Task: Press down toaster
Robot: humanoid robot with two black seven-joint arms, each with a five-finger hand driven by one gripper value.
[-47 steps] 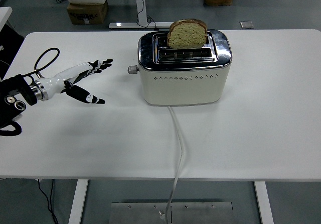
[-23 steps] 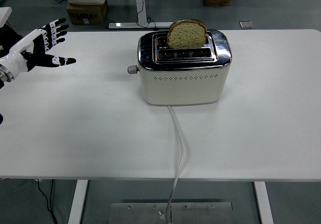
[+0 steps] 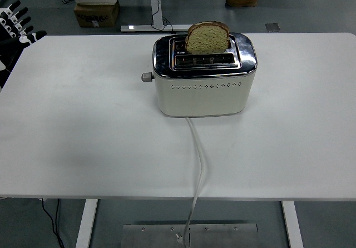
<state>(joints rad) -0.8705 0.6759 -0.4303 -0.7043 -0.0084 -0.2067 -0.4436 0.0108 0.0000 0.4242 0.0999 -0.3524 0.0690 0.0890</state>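
**Toaster stands alone, bread still up**

Nearest, a white cord (image 3: 196, 164) runs off the table's (image 3: 83, 148) near edge and back to the toaster (image 3: 204, 84), which sits right of centre toward the far side. It is cream with a chrome top; its lever knob (image 3: 147, 77) pokes out on the left end, high up. A slice of bread (image 3: 207, 37) stands tall in the far slot. Away at the far left corner, the left hand (image 3: 14, 23) hangs beyond the table edge, fingers spread and holding nothing, well apart from the toaster. Past the table, a cardboard box (image 3: 97, 13) sits on the floor.
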